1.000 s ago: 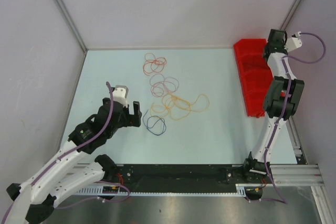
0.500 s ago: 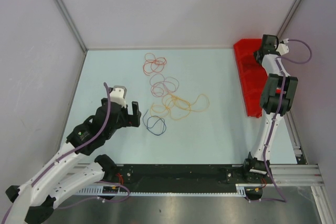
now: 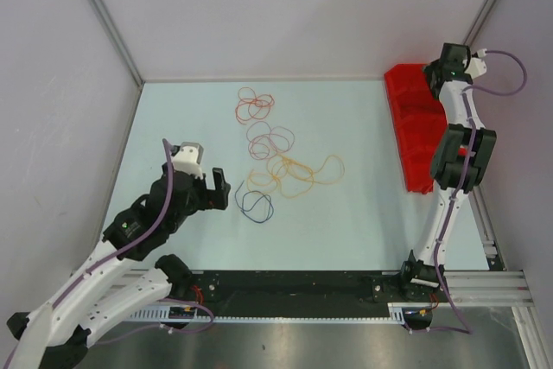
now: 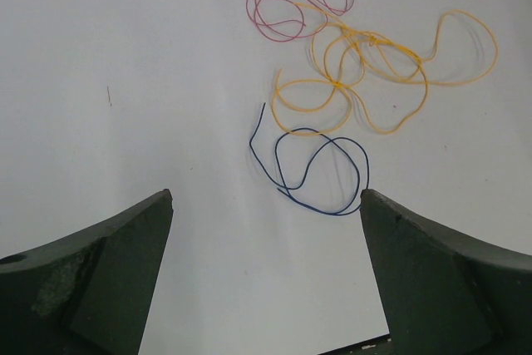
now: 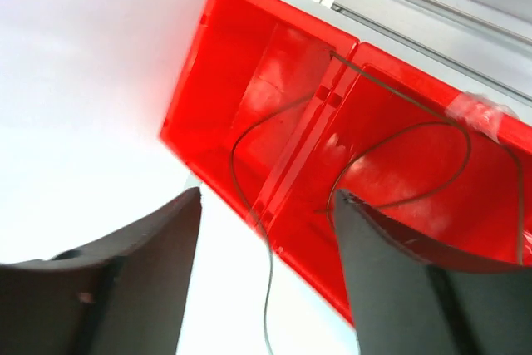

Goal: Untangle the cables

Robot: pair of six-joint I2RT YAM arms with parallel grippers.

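Several thin cables lie in loops on the pale table: a red cable (image 3: pixel 255 105) at the back, a pinkish-brown cable (image 3: pixel 270 138) below it, an orange-yellow cable (image 3: pixel 298 172) and a dark blue cable (image 3: pixel 256 203) nearest. My left gripper (image 3: pixel 216 189) hovers just left of the dark blue cable (image 4: pixel 320 168), open and empty (image 4: pixel 266 201). My right gripper (image 3: pixel 436 82) is raised over the red bin (image 3: pixel 415 140), open (image 5: pixel 266 197). A thin dark cable (image 5: pixel 249 197) runs loose between its fingers and curls across the bin, not pinched.
The red bin (image 5: pixel 249 81) has divided compartments and stands along the table's right edge beside an aluminium rail (image 5: pixel 432 14). Grey walls close in the back and both sides. The arm bases and a black rail (image 3: pixel 294 287) line the near edge.
My right gripper has gone from shut to open over the red bin, and its wrist has swung about. My left arm has drawn back slightly to the left, still open.
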